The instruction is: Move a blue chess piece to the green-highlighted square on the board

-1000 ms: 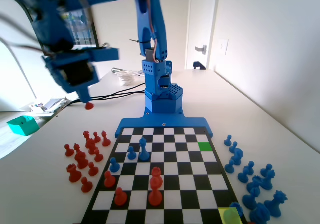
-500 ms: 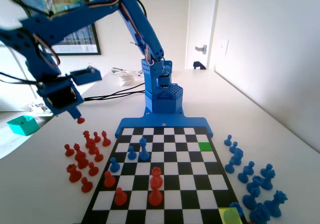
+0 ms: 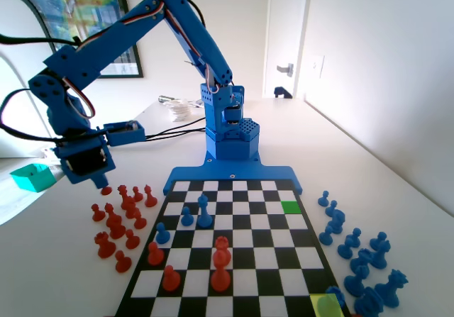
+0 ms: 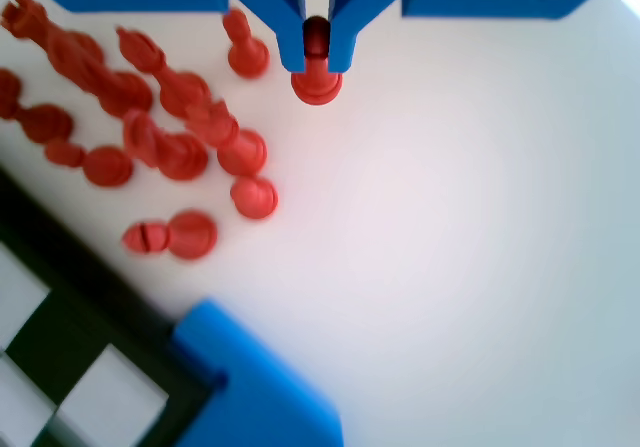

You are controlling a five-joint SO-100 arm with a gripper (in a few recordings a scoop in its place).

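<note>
Your end effector (image 3: pixel 99 184) is off the board (image 3: pixel 234 271), low over the bench (image 4: pixel 480 247) at the left side of the fixed view, right beside the heap of red pieces (image 3: pixel 120 221). The jaws are clamped on a red pawn (image 4: pixel 316 72); the wrist view shows its head pinched between them and its base poking out below (looks just above the bench, can't tell if touching). So right now you're parking a red piece, not doing the blue move.

The green-highlighted square (image 3: pixel 290 206) is bare, near the right edge of the board at the arm's end in the fixed view. No blue piece is on it. The likely candidates, the blue pawns on the board (image 3: pixel 186 217), stand on the left half, well apart from the green cell. More blue pieces (image 3: pixel 355 253) sit off the board at the right.

My read: the task proper is not yet started. Left to do: drop the red pawn, go back, grip a blue pawn, carry it across, set it on green.
</note>
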